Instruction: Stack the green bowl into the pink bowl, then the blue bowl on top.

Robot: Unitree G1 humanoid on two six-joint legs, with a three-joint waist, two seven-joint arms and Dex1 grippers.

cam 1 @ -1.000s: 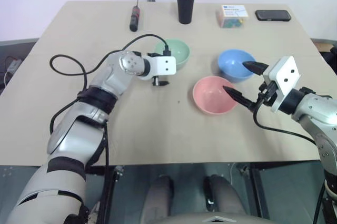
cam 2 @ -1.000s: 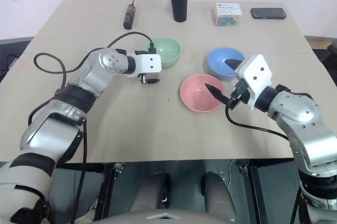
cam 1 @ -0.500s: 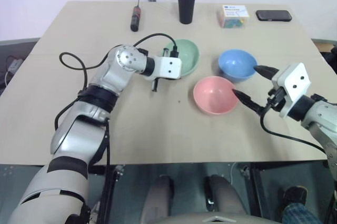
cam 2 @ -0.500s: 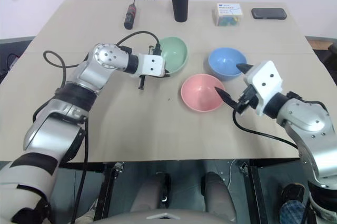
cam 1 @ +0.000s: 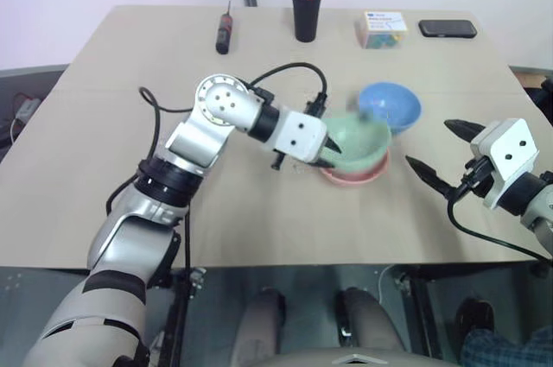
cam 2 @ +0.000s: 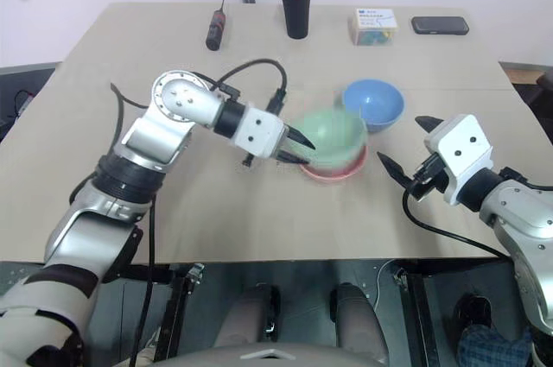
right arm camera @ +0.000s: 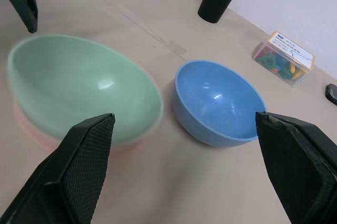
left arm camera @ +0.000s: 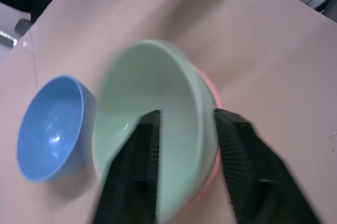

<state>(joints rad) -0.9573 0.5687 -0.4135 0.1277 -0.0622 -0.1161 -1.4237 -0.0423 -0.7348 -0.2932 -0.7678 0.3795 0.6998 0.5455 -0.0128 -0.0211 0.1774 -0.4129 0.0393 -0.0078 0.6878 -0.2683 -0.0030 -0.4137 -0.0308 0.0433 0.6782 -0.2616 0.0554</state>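
Observation:
The green bowl (cam 1: pixel 359 142) lies tilted and blurred in the pink bowl (cam 1: pixel 354 177), of which a rim shows underneath. My left gripper (cam 1: pixel 328 149) is at the green bowl's left rim. In the left wrist view its fingers (left arm camera: pixel 145 145) stand apart, one inside the green bowl (left arm camera: pixel 174 129) and one outside, so it is open astride the rim. The blue bowl (cam 1: pixel 389 106) stands just behind and to the right, upright and empty. My right gripper (cam 1: pixel 429 144) hangs wide open to the right of the bowls, holding nothing.
Along the table's far edge are a screwdriver (cam 1: pixel 224 34), a black cup of pens (cam 1: pixel 304 13), a small clear box (cam 1: pixel 383 26) and a dark phone (cam 1: pixel 447 28). Bare tabletop (cam 1: pixel 112 142) spreads to the left and front.
My left gripper carried the green bowl from the back middle rightwards onto the pink bowl and its fingers have parted. The right gripper drew back to the right, away from the pink bowl.

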